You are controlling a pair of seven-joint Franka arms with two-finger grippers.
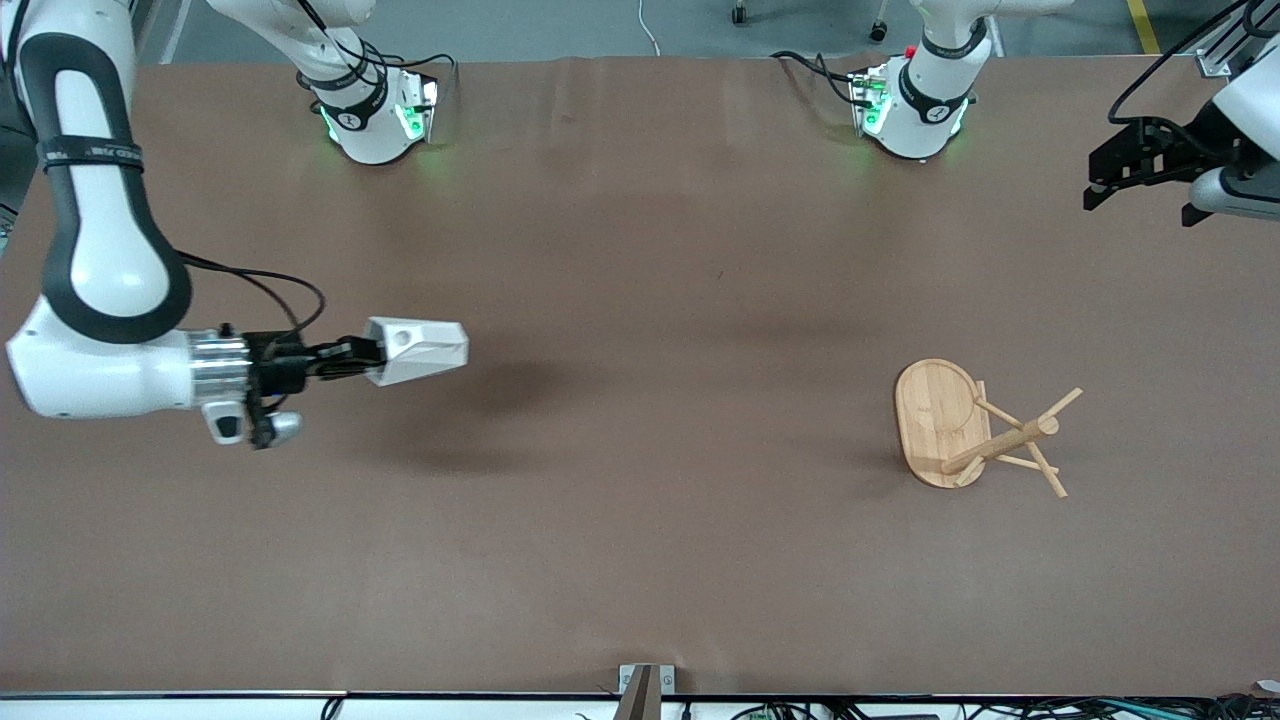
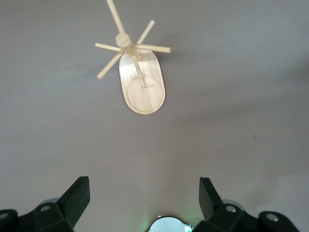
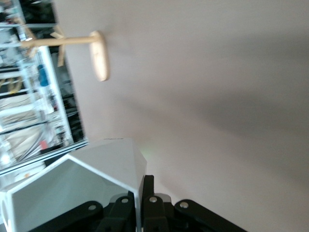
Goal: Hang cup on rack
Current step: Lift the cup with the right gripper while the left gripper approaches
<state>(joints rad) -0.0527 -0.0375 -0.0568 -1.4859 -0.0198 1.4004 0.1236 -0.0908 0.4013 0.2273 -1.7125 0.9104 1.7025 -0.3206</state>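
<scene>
The cup [image 1: 418, 350] is a white faceted mug, held on its side in the air over the right arm's end of the table. My right gripper [image 1: 372, 359] is shut on its wall, one finger inside the rim and one outside. In the right wrist view the cup [image 3: 87, 183] fills the corner beside that gripper [image 3: 142, 186]. The rack [image 1: 975, 430], a bamboo mug tree on an oval base, stands upright toward the left arm's end. It shows again as the rack [image 2: 140, 72] and the rack [image 3: 99, 55]. My left gripper [image 1: 1140, 205] waits open and empty, up high by the table's end.
Both robot bases [image 1: 375, 110] [image 1: 915, 105] stand along the table's edge farthest from the front camera. The brown table [image 1: 650, 500] runs bare between cup and rack. A small bracket [image 1: 646, 685] sits at the table's nearest edge.
</scene>
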